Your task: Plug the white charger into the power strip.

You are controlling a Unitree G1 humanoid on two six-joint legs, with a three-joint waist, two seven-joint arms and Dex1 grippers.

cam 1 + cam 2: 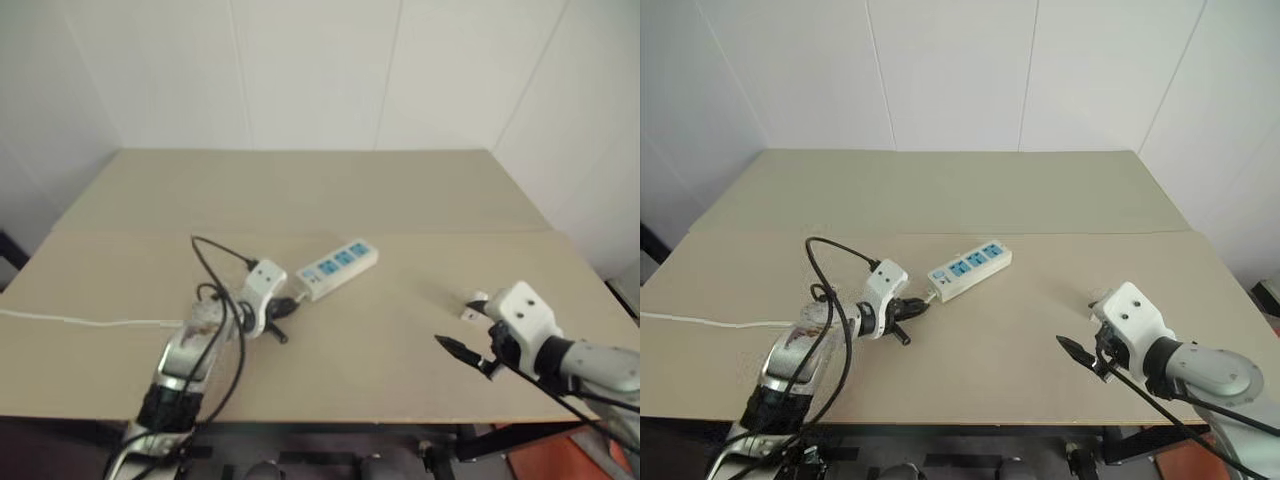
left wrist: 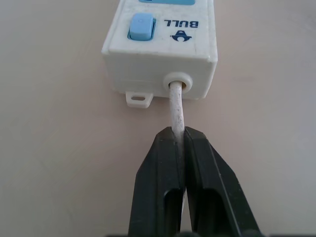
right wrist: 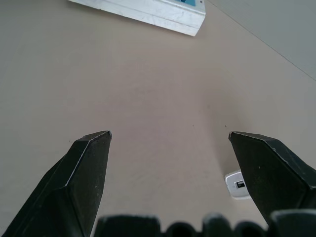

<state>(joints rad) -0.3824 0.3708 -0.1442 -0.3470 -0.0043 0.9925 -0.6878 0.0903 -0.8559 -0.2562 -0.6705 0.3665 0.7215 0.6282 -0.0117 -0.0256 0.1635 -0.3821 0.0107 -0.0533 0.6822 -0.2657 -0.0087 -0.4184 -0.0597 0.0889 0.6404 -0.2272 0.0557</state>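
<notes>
White wall panels rise behind a beige tabletop that carries everything in play. Near the middle of it, nearer the front edge than the back, lies the power strip, a white bar with three blue sockets, set at a slant with its switch end toward the left edge. Its white cord leaves that end and runs straight between the black fingers of the left end effector, which is clenched on the cord just beside the strip's housing. Farther along, the cord trails off toward the left edge. Toward the front right corner, the right end effector hangs above the bare surface with its fingers spread wide, gripping nothing. Just beside it, on the tabletop, sits the white charger, well apart from the strip.
</notes>
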